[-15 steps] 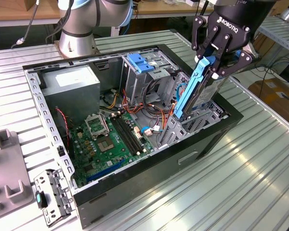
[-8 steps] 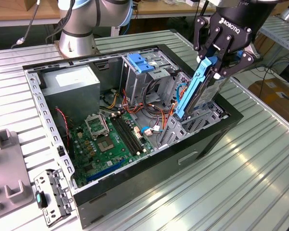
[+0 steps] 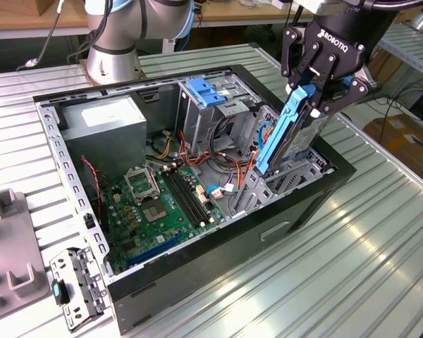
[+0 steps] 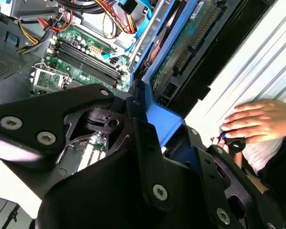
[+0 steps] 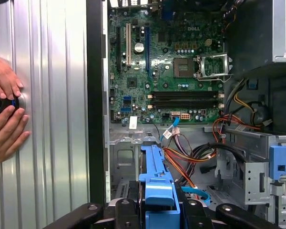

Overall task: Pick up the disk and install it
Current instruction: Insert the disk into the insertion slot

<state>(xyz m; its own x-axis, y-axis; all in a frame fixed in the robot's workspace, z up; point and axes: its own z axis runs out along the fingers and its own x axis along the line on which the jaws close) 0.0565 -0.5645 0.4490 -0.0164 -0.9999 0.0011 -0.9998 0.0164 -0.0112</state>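
The disk (image 3: pixel 290 134), a flat metal drive with blue side rails, hangs on edge and tilted over the drive bay (image 3: pixel 299 172) at the exterior view's right end of the open computer case (image 3: pixel 56 148). Its lower end is down among the bay's metal walls. My black gripper (image 3: pixel 311 95) is shut on its upper part, one finger on each side. The second wrist view has the disk's (image 4: pixel 181 43) green circuit side and a blue rail running away from the gripper (image 4: pixel 155 143). The blue rail of the disk (image 5: pixel 156 171) rises out of the gripper (image 5: pixel 157 214) in the first wrist view.
Inside the case lie a green motherboard (image 3: pixel 162 204), a grey power-supply box (image 3: pixel 106 127), a drive cage with a blue handle (image 3: pixel 208 91) and loose coloured cables (image 3: pixel 218 165). A person's hands (image 5: pixel 5 109) rest on the ribbed table beside the case. Grey fixtures (image 3: pixel 14 239) and a metal bracket (image 3: pixel 74 285) lie at the exterior view's left.
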